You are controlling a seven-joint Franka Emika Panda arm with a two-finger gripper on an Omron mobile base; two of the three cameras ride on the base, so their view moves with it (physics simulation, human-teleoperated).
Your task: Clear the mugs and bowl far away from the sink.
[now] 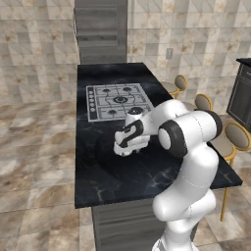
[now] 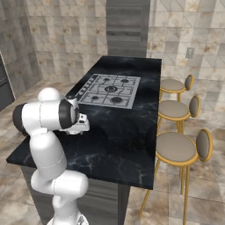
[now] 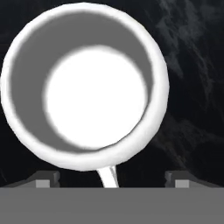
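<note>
A squat white mug [image 3: 85,85] with a greyish inner wall stands upright on the black marble counter [image 1: 112,176], straight below the hand. My gripper [image 3: 112,179] is open, its two dark fingertips [image 3: 48,178] spread wide either side of the mug's handle. In the left base view the gripper [image 1: 128,148] points down over the middle of the counter, in front of the hob. From the right base camera, the hand [image 2: 81,125] hangs low over the counter's left side. The sink is out of view.
A gas hob [image 1: 117,101] lies in the counter beyond the hand. Three round stools [image 2: 176,147] with gold legs line the counter's right side. The counter's front edge [image 1: 147,198] is close to the robot's base.
</note>
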